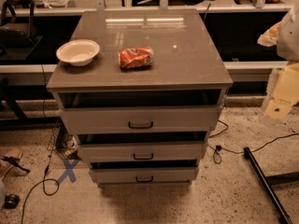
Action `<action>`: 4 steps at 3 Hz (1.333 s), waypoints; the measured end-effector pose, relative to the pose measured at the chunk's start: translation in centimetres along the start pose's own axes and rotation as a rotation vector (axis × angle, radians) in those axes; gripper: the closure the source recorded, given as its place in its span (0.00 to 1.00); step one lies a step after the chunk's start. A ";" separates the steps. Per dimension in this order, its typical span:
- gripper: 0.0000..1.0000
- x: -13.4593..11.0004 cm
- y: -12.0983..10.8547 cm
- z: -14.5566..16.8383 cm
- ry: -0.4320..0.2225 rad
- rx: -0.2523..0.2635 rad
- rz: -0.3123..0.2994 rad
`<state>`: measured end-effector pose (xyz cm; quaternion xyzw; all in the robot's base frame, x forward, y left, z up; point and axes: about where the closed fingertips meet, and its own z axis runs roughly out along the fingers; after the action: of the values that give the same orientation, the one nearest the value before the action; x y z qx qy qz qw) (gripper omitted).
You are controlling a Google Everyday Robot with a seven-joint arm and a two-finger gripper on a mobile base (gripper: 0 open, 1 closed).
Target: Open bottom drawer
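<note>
The grey-beige cabinet (140, 45) stands in the middle of the camera view with three drawers. The bottom drawer (117, 175) has the narrowest front and a small black bar handle (144, 179) at its centre. A dark gap shows above its front, as above the middle drawer (107, 152) and the top drawer (93, 121). My gripper (275, 110) hangs at the right edge of the view, on the pale arm. It is well to the right of the cabinet, higher than the cabinet top, and touches nothing.
A white bowl (78, 52) and a crushed red can (135, 57) lie on the cabinet top. Cables (219, 150) and a black bar (266, 185) lie on the floor at the right. Blue tape (68, 170) and shoes (11, 158) are at the left.
</note>
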<state>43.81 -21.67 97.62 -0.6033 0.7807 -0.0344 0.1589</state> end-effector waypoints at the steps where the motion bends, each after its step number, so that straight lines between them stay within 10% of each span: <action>1: 0.00 0.0 0.0 0.0 0.000 0.000 0.000; 2: 0.00 1.9 0.6 3.7 -0.059 -0.084 0.022; 4: 0.00 3.3 5.2 16.8 -0.206 -0.229 -0.119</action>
<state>43.09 -21.11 79.74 -0.6631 0.7220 0.1074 0.1659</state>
